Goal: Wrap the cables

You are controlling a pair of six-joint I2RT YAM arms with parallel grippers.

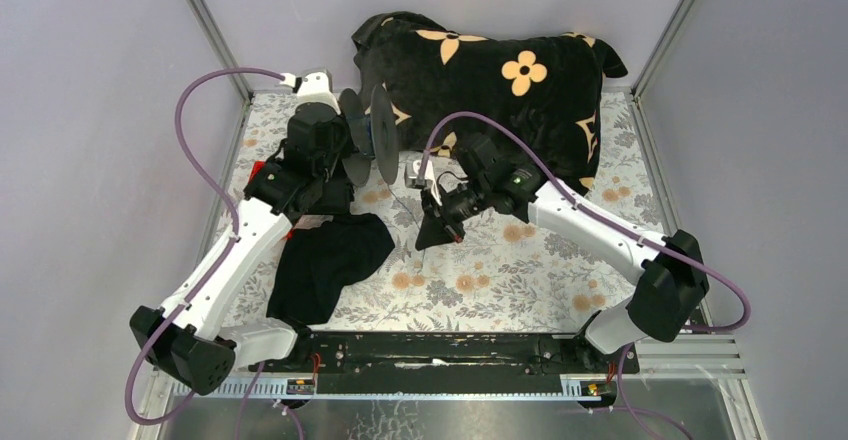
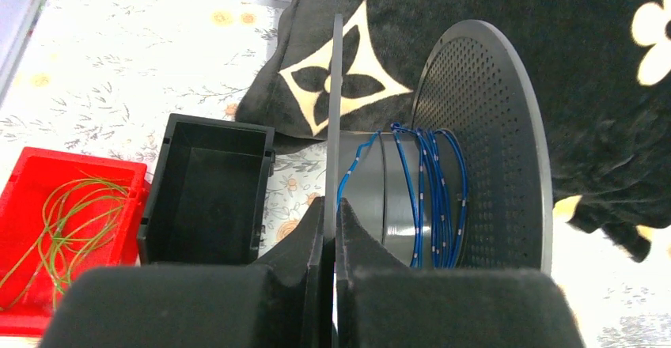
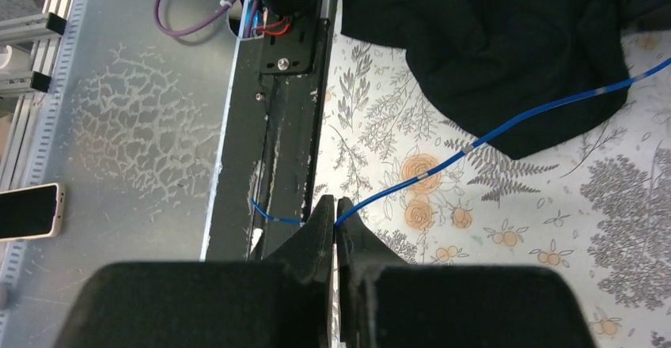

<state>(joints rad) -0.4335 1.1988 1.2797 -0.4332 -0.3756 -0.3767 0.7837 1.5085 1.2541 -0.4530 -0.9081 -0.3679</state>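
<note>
Left gripper (image 2: 331, 206) of mine clamped on spool (image 2: 483, 126) flange, blue cable (image 2: 431, 198) wound on spool hub, right gripper (image 3: 335, 204) pinching its free run.

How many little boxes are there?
2: a red box at the left holding yellowish wire, and a black box right beside it. Others may be hidden.

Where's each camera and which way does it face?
Top external: above and behind both arms, looking down on them and the table.
Left wrist: along the left gripper, shut on the spool, toward the pillow.
Right wrist: down past the right gripper, shut on the cable, onto the black cloth.
Top and right wrist share that cloth.
</note>
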